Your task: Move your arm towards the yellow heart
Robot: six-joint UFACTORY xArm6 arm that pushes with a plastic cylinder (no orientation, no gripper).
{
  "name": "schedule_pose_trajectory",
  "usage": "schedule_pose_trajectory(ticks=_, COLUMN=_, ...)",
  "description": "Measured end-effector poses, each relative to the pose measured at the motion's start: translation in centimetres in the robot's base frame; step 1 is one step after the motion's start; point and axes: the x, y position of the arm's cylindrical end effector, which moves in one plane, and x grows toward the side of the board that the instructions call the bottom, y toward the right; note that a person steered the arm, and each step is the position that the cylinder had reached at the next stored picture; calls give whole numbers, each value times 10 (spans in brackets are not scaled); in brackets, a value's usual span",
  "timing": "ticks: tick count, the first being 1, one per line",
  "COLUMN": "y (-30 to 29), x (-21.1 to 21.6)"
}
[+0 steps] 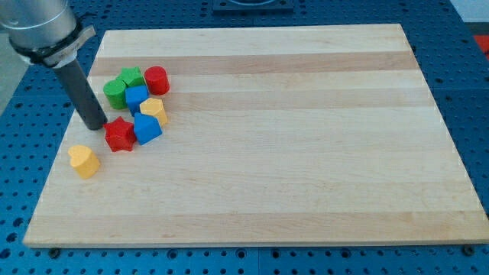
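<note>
The yellow heart lies near the board's left edge, apart from the other blocks. My tip rests on the board just above and slightly right of the heart, a short gap away. The tip is immediately left of the red star. The rod rises from the tip to the view's top left.
A cluster sits right of the tip: a blue block, a yellow block, a blue block, a green block, a green star and a red cylinder. The wooden board lies on a blue perforated table.
</note>
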Motion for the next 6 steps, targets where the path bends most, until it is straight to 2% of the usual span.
schedule_pose_trajectory(ticks=2, y=-15, x=1)
schedule_pose_trajectory(ticks=3, y=-53, x=2)
schedule_pose_trajectory(ticks=4, y=-53, x=2)
schedule_pose_trajectory(ticks=5, y=-53, x=10)
schedule_pose_trajectory(ticks=6, y=-45, x=40)
